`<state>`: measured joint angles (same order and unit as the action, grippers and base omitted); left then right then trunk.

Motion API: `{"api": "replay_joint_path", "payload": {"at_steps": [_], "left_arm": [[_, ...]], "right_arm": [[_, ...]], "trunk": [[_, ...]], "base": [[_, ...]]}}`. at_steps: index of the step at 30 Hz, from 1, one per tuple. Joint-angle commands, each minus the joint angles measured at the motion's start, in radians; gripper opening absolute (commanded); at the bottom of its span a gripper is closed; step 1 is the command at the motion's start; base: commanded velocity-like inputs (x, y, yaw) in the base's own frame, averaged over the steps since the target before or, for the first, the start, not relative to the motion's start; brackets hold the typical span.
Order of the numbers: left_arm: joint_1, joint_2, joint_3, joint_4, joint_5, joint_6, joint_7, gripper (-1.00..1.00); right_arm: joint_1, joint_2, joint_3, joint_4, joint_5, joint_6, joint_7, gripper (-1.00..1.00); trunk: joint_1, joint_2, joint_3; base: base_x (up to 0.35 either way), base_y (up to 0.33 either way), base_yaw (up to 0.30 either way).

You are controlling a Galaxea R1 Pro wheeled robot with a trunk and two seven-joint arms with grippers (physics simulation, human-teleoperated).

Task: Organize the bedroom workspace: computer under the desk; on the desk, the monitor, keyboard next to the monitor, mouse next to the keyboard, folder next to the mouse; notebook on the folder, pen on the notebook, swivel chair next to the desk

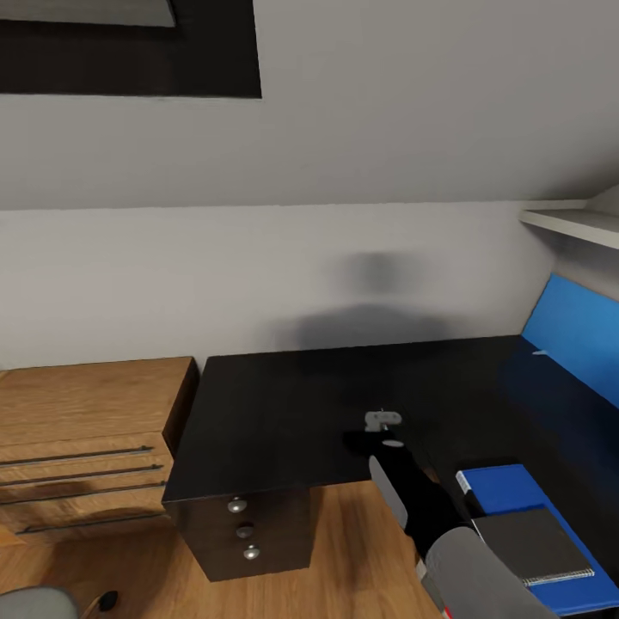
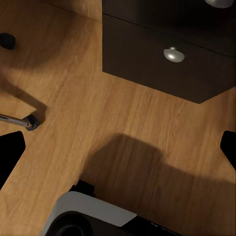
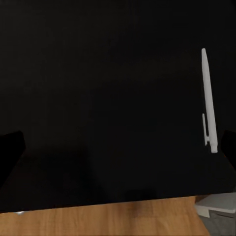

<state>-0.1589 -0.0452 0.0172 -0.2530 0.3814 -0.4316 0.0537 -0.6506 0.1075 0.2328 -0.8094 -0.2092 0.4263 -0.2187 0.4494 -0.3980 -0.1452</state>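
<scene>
The black desk (image 1: pixel 284 413) stands against the white wall, with its drawer unit (image 1: pixel 249 529) underneath. At the desk's near right end lies the blue folder (image 1: pixel 503 490), and the grey notebook (image 1: pixel 533 543) rests on top of it. My right gripper (image 1: pixel 383 423) hovers open over the desk's front part. In the right wrist view the thin white pen (image 3: pixel 208 101) lies flat on the black top beside one finger, untouched by my right gripper (image 3: pixel 118 152). My left gripper (image 2: pixel 118 150) hangs open over the wooden floor. The monitor, keyboard and mouse are out of view; part of the computer shows below the desk's front edge.
A light-wood drawer chest (image 1: pixel 86 430) adjoins the desk's left end. A blue wall panel (image 1: pixel 572 335) and a white shelf (image 1: pixel 567 225) bound the right side. A corner of the swivel chair (image 1: pixel 34 602) and its chrome leg with a castor (image 2: pixel 29 121) are near my base.
</scene>
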Motion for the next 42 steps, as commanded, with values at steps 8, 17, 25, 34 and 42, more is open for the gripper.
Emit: {"api": "replay_joint_path", "payload": {"at_steps": [8,17,25,34,42], "left_arm": [[-0.001,-0.006,0.002,0.000,-0.003,-0.003,0.006,1.00],[-0.001,-0.005,0.003,0.000,-0.003,-0.003,0.006,1.00],[-0.001,-0.005,0.003,0.000,-0.002,-0.003,0.006,1.00],[-0.001,-0.003,0.003,0.012,-0.001,-0.003,0.004,1.00],[-0.001,-0.007,-0.010,0.033,-0.012,0.002,0.005,1.00]], "right_arm": [[-0.008,-0.022,0.005,-0.020,-0.007,0.022,-0.011,1.00],[-0.006,-0.029,0.005,-0.015,-0.007,0.022,-0.011,1.00],[-0.006,-0.028,0.005,0.014,-0.009,0.020,-0.011,1.00],[-0.006,-0.030,0.004,0.018,-0.009,0.020,-0.011,1.00],[-0.006,-0.031,0.003,0.018,-0.008,0.021,-0.012,1.00]], "trunk": [[0.001,-0.002,-0.002],[0.001,-0.002,-0.002],[0.001,-0.002,-0.002],[0.001,-0.002,-0.002],[0.001,-0.002,-0.002]], "base": [[0.000,0.000,0.000],[0.064,0.000,0.000],[0.190,0.000,0.000],[0.017,0.000,0.000],[0.001,0.000,0.000]]}}
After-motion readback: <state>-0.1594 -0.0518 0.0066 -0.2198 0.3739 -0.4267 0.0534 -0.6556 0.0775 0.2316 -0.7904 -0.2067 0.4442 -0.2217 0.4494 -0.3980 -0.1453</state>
